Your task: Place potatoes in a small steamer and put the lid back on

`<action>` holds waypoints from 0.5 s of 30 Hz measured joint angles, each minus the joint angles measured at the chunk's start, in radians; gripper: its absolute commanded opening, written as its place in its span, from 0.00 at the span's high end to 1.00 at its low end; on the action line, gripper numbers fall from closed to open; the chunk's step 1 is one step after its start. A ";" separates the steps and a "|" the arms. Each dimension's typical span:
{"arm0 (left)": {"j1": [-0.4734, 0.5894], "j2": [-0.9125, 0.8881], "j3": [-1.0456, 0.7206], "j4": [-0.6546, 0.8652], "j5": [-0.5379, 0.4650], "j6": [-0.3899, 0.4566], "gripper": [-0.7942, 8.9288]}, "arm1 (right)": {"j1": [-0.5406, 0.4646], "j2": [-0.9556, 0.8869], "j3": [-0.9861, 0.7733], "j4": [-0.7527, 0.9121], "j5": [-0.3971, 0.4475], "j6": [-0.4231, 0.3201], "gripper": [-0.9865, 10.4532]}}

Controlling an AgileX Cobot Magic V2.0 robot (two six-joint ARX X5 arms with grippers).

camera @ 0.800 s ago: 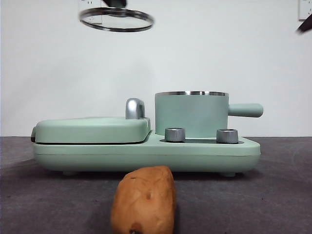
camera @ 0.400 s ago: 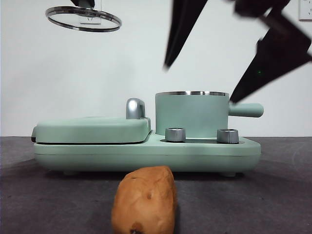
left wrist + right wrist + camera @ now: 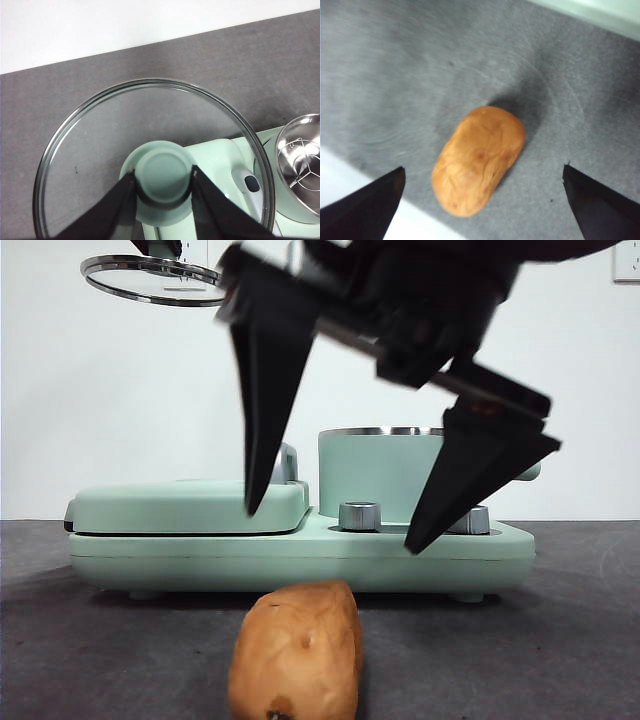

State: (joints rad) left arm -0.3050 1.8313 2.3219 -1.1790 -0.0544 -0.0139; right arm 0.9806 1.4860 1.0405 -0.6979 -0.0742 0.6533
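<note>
Right gripper [image 3: 335, 525] spread wide open, hanging above the potato [image 3: 296, 650] w/ nothing btwn the jaws, one dark jaw in front of the grill cover [image 3: 190, 505], the other in front of the steamer pot [image 3: 385, 475] and the right knob [image 3: 468, 520]. In right wrist view same gripper [image 3: 482, 200] straddling the potato [image 3: 479, 159] from above, both jaws well apart from it, not touching. Potato lying on the grey table mat [image 3: 520, 660], just in front of the mint-green appliance base [image 3: 300, 560], end-on to the front cam.

Left gripper [image 3: 162, 182] clamped on the mint-green knob [image 3: 162, 175] of the glass lid [image 3: 100, 135], lid held high, up at top left in front view [image 3: 150, 278], well apart from the pot, roughly level. Thru the glass: mat and part of the appliance. Pot open, steel rim showing, metal rack [image 3: 305, 165] visible inside in left wrist view. Chrome handle [image 3: 288, 462] of the grill mostly hidden behind a jaw.
</note>
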 measured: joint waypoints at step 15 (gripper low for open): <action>0.000 0.000 0.000 0.000 0.000 0.000 0.91 | 0.028 0.268 0.208 -0.195 0.019 0.002 0.48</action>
State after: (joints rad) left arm -0.3050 1.8313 2.3219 -1.1786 -0.0540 -0.0139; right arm 1.0088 1.7538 1.2484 -0.8928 -0.0555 0.6552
